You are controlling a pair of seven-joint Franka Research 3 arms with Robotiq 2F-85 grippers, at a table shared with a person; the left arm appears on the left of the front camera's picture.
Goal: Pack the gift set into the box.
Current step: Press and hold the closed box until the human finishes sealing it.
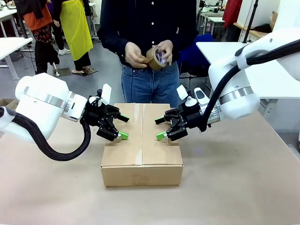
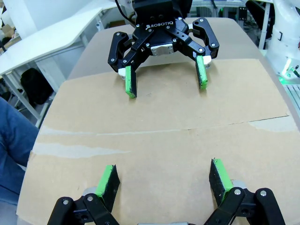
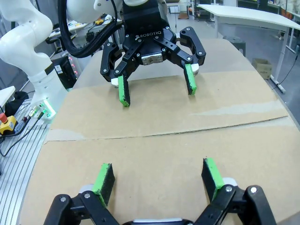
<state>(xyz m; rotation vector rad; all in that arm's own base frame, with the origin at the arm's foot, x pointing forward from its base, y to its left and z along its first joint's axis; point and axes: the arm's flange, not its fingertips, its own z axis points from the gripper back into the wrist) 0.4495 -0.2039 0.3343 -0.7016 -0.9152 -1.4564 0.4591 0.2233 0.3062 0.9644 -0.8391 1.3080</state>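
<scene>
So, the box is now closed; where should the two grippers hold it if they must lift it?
Probably at its two long side walls, one gripper from each side. The box is far wider than the open left gripper or right gripper, so pressing inward together suits better than pinching.

Plain brown, black and green

Brown corrugated cardboard box (image 1: 141, 150) on a tan surface (image 1: 234, 187); black grippers carry green-padded fingers (image 2: 107, 180); brown tape roll (image 1: 155, 58).

Robotics lab or workshop: white worktables (image 1: 11, 44) across a grey floor, an aluminium rail base (image 3: 18, 154) with cabling, other people standing at benches behind.
</scene>
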